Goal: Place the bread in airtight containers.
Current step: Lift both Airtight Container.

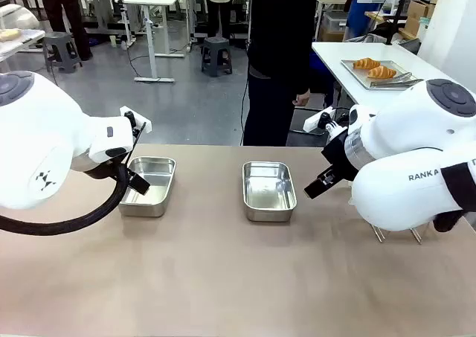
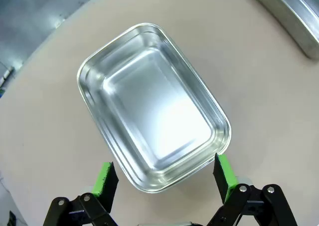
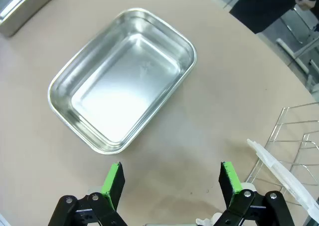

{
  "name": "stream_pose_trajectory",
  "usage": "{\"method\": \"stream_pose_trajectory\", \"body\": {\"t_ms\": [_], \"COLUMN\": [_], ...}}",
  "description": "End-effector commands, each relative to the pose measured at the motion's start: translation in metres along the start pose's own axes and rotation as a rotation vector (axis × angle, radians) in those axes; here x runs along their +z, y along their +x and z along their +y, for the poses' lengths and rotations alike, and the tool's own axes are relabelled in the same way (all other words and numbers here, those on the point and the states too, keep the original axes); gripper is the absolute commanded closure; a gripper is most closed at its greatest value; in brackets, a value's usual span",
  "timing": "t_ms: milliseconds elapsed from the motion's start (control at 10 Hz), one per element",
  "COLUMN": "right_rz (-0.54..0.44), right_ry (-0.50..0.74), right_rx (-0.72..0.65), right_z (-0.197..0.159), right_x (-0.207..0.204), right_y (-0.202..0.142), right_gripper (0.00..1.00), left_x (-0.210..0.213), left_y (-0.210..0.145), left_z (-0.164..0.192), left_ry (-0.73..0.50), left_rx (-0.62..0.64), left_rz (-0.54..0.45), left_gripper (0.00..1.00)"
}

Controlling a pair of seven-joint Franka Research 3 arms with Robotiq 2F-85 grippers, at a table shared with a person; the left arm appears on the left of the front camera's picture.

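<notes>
1. The tan table [image 1: 223, 277] spans the foreground.
2. The left arm [image 1: 37, 143] enters from the robot's left and the right arm [image 1: 416, 166] from its right.
3. A person [image 1: 279, 62] in dark clothing stands at the far edge.
4. A white side table [image 1: 335, 54] stands behind on the robot's right. It carries a metal tray [image 1: 405, 68].
5. The left tub [image 2: 154, 106] and the right tub [image 3: 122, 79] rest well apart on the tan table, open-topped, with bare polished floors.
6. A wire rack [image 3: 299, 131] stands beside the right arm, with a clear lid [image 3: 284, 171] leaning on it.
7. Two croissants [image 1: 366, 63] lie side by side on the tray.
8. The left gripper [image 2: 164, 175] hangs over the near end of the left tub, jaws wide, holding nothing.
9. The right gripper [image 3: 172, 178] hangs near the right tub, clear of it, jaws wide, holding nothing.
</notes>
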State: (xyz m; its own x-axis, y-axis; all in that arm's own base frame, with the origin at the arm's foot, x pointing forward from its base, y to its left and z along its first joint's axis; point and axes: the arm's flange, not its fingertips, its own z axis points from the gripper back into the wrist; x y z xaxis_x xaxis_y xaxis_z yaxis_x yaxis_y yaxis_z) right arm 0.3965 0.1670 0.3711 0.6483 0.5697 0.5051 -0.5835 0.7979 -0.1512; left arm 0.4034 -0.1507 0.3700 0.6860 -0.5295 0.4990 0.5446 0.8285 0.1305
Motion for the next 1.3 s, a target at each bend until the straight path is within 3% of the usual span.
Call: {"method": "stream_pose_trajectory", "body": {"t_ms": [0,800,1200], "right_rz": [0.0,0.0,-0.173], "right_ry": [0.0,0.0,0.062], "right_rx": [0.0,0.001,-0.035], "right_z": [0.0,0.0,-0.054], "right_x": [0.0,0.0,0.099], "right_y": [0.0,0.0,0.067], "right_gripper": [0.0,0.0,0.0], "left_x": [0.0,0.0,0.113], "left_y": [0.0,0.0,0.037], "left_z": [0.0,0.0,0.037], "left_ry": [0.0,0.0,-0.071], "left_rx": [0.0,0.0,-0.005], "left_rz": [0.0,0.0,-0.151], "left_gripper": [0.0,0.0,0.0]}}
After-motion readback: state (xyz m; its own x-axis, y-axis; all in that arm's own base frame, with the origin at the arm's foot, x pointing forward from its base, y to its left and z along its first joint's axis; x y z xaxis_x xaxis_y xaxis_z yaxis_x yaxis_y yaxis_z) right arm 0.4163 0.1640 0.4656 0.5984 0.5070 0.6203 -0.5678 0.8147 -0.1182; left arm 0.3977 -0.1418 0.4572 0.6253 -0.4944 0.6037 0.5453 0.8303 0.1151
